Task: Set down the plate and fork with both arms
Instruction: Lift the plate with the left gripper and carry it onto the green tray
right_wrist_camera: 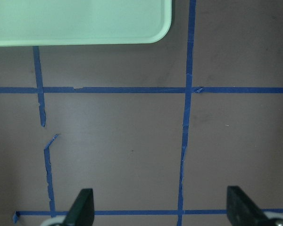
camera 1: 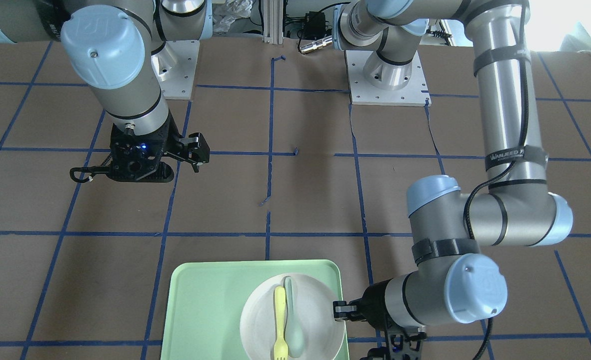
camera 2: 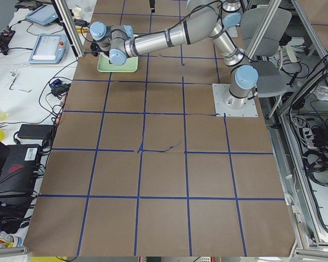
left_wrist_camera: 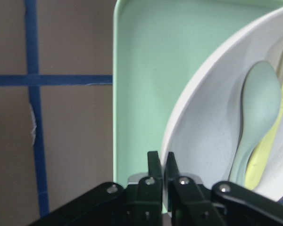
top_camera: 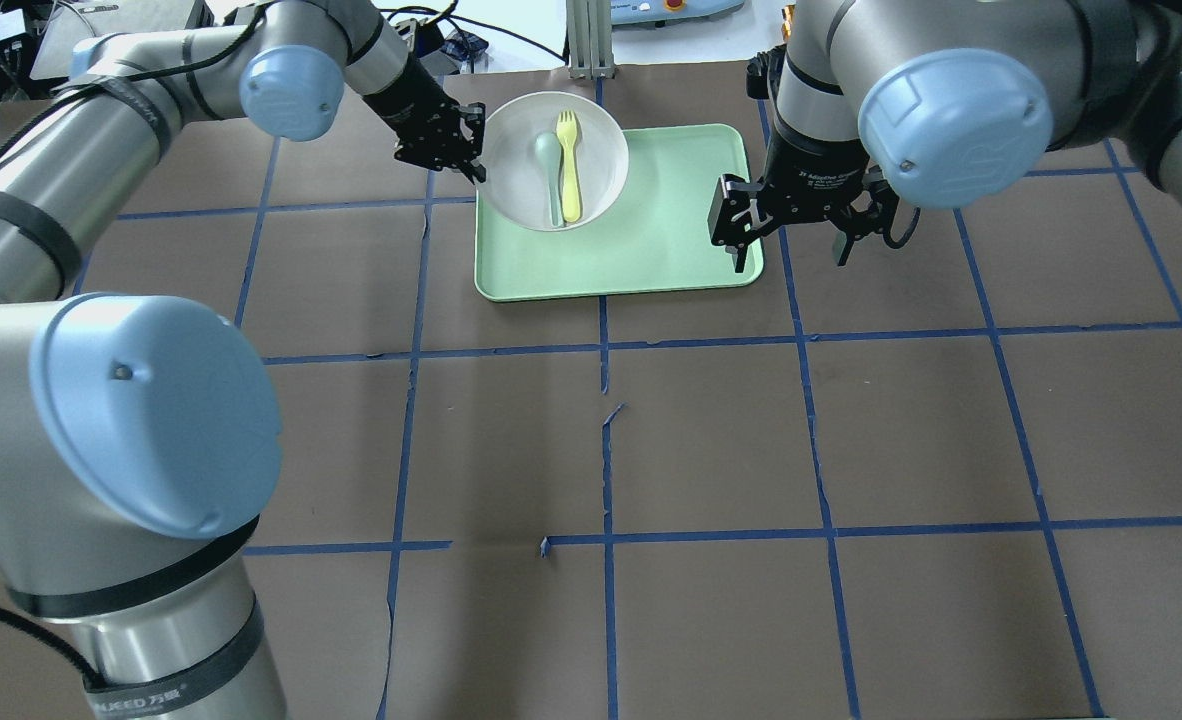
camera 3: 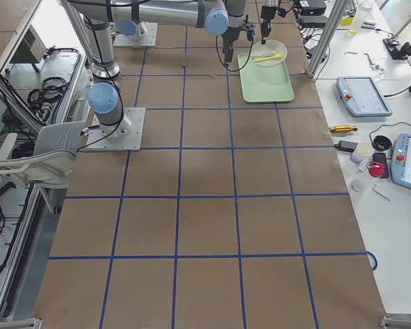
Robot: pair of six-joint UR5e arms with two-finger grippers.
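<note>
On the brown paper-covered bench (top_camera: 711, 440), gridded with blue tape (top_camera: 821, 500), the left hand (top_camera: 473, 152) is closed on the left rim of the plate (top_camera: 601, 150). The plate is held above the far-left corner of the green tray (top_camera: 671, 240), overhanging its far edge, and holds the fork (top_camera: 570, 165) beside a spoon (top_camera: 551, 180). The right hand (top_camera: 789, 255) hovers near the tray's right edge, fingers spread wide. A white side table (camera 3: 397, 103) with control pendants borders the bench's far side.

Inside the plate (top_camera: 603, 150), the spoon (top_camera: 549, 152) lies just beside the fork (top_camera: 570, 170), toward the left claw (top_camera: 473, 150) clamped on the rim; the tray's (top_camera: 671, 230) other half lies bare.
</note>
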